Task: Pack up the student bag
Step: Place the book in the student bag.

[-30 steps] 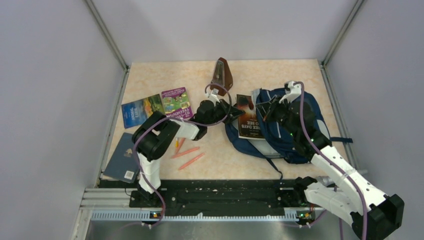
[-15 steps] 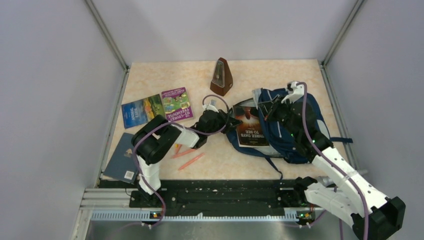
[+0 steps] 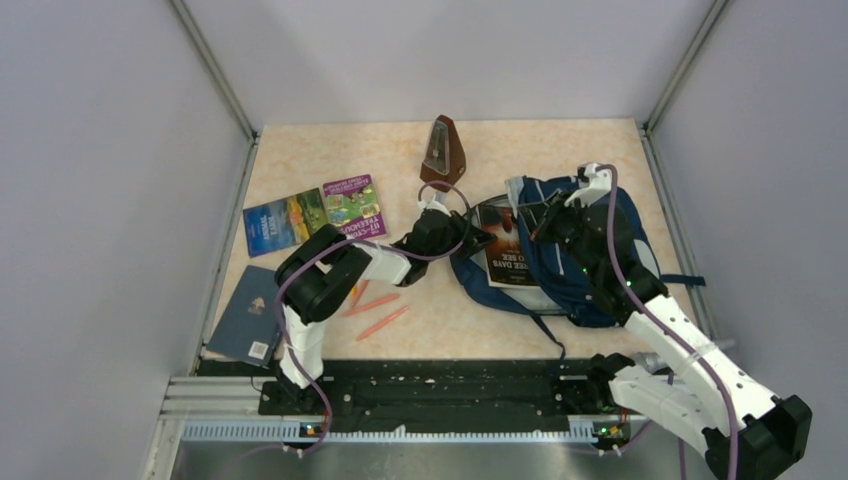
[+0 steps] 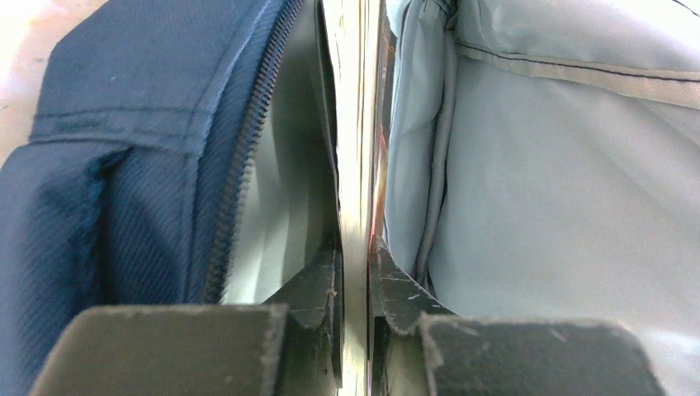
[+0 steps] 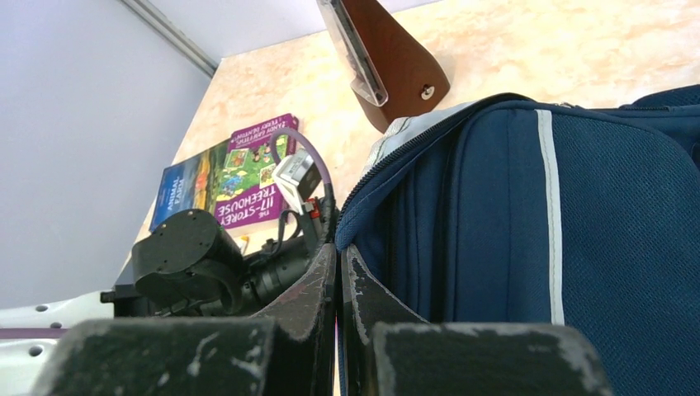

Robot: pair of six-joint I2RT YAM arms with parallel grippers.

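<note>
Left gripper (image 4: pixel 355 257) pinched tight on the dark book (image 3: pixel 508 256), book now slid deeper into the student bag (image 3: pixel 585 288) than a second ago, bag lying right of centre on the table (image 3: pixel 330 160), right gripper (image 5: pixel 338 260) closed hard on the bag's zipper rim.

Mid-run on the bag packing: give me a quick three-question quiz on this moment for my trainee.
1. True or false: the left gripper clamps a book edge-on, partly inside the student bag.
2. What does the right gripper pinch? A) the book B) the student bag's opening edge C) the left gripper
3. Counting the purple treehouse book, how many books lie flat left of the left arm?
Key: 1 true; 2 B; 3 three.
</note>
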